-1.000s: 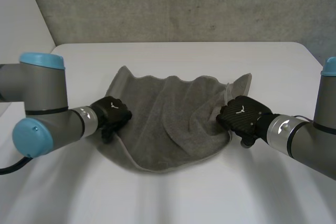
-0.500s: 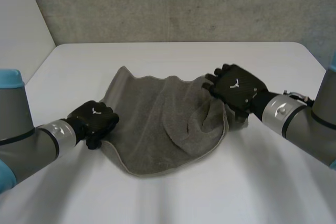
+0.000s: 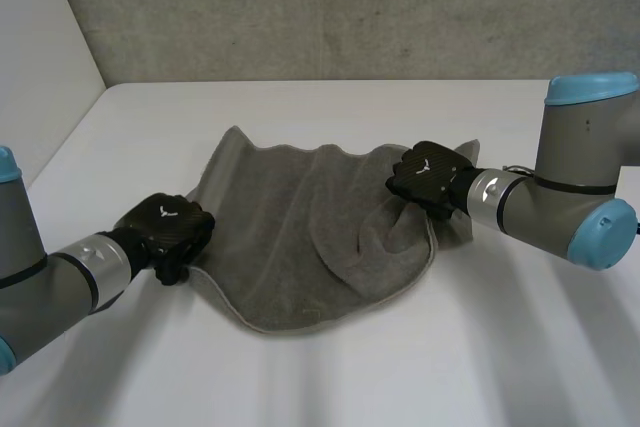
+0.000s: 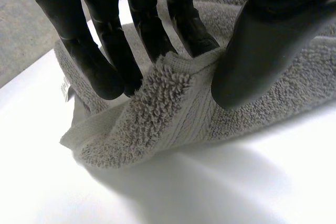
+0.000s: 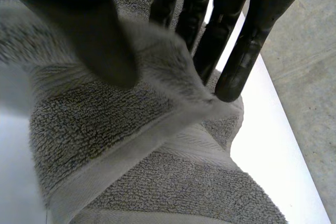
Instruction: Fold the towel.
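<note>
Your grey terry towel (image 3: pixel 310 232), spread but rumpled.
You have it lying loosely on the white table (image 3: pixel 300 377), with its far edge wavy and its near edge sagging in a rounded curve. Its left side edge is raised off the surface and doubled over. Its right side is bunched and lifted, its smooth hem band showing.

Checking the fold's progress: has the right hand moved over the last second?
Yes. The right hand, pinching the towel at its right edge, has gone away from the robot, toward the far edge of the table, and slightly toward the towel's middle.
</note>
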